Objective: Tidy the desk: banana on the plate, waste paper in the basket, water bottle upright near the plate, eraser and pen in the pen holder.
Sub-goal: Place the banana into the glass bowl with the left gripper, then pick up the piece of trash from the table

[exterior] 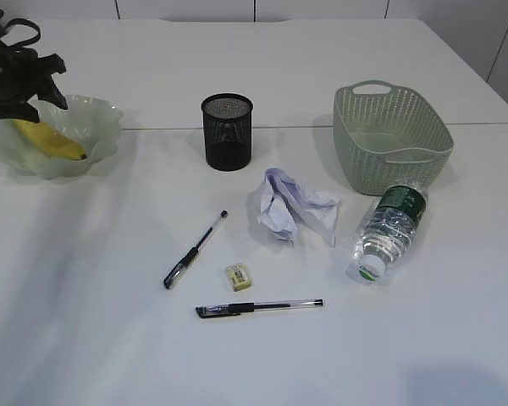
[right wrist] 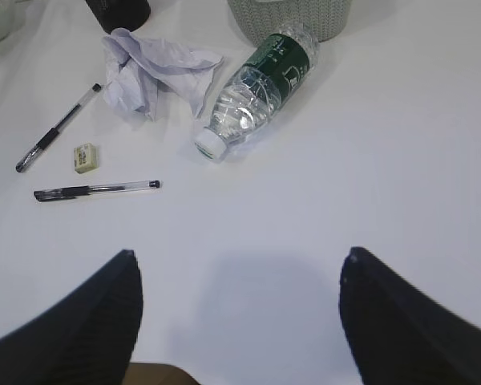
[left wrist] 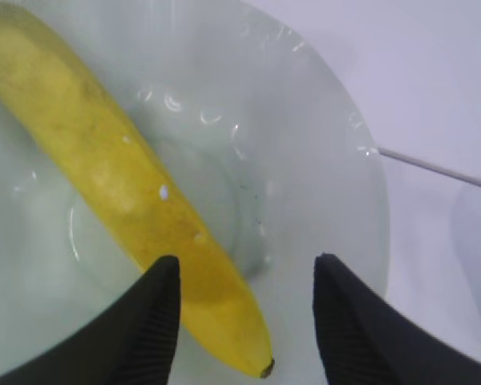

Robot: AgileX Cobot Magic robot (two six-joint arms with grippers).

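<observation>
From where I stand, the banana step looks done. In the exterior view the banana (exterior: pixel 49 140) lies in the plate (exterior: pixel 102 114) at the desk's (exterior: pixel 110 338) far left edge, with the left gripper (exterior: pixel 15 80) hanging just above it. Everything else waits. The pen holder (exterior: pixel 228 131) stands at mid-desk by the seam, and the basket (exterior: pixel 391 135) sits toward the far right. In front of them lie the crumpled waste paper (exterior: pixel 292 207), the water bottle (exterior: pixel 389 233) on its side with its cap toward the near edge, two pens (exterior: pixel 195 250) (exterior: pixel 258 308) and the eraser (exterior: pixel 238 277) between them.

Over to the left wrist view: the jaws stand spread, one dark finger (left wrist: pixel 156 321) in front of the banana's (left wrist: pixel 112 176) lower end and the other well clear over bare plate (left wrist: pixel 321 160). Nothing is pinched, so I'd call this fruit let go and at rest in the dish.

Now the right wrist view: that gripper (right wrist: pixel 240 321) hovers over bare tabletop near the front edge, jaws wide apart and empty. Ahead of it are the bottle (right wrist: pixel 256 92), the paper (right wrist: pixel 156 72), the eraser (right wrist: pixel 83 157) and both pens (right wrist: pixel 58 128) (right wrist: pixel 96 191).

So what's next? My guess is the left arm lifts clear of the plate, and one arm goes for the paper or the bottle. The bottle needs a grip across its body and a turn upright, then a trip across toward the plate.
</observation>
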